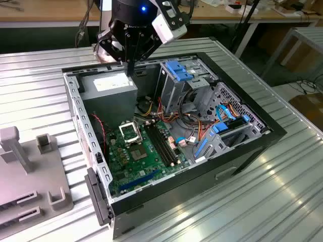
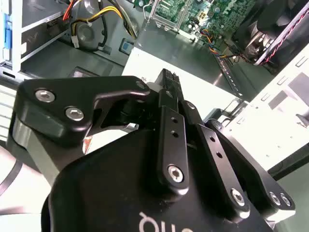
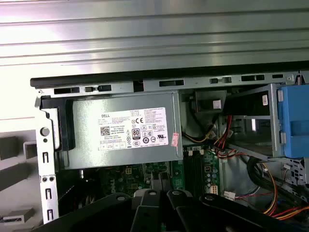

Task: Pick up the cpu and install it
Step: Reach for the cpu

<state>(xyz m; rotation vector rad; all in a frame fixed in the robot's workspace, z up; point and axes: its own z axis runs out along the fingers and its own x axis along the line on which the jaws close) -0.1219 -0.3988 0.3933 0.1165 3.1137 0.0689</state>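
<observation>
One open computer case (image 1: 242, 156) lies on the ribbed surface (image 1: 40, 91), with one power supply (image 1: 108, 85) and one socket frame (image 1: 130, 132) inside it. My end effector (image 1: 130, 69) hangs above the power supply, fingers drawn together. The exterior view shows the socket frame; the first wrist view shows the supply's label (image 3: 133, 128). Where the cpu lies, and how it points, I cannot tell.

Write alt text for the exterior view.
A black gripper hangs above the power supply in an open computer case. The green motherboard and its socket frame lie lower inside; grey fixtures sit at the exterior view's left.
</observation>
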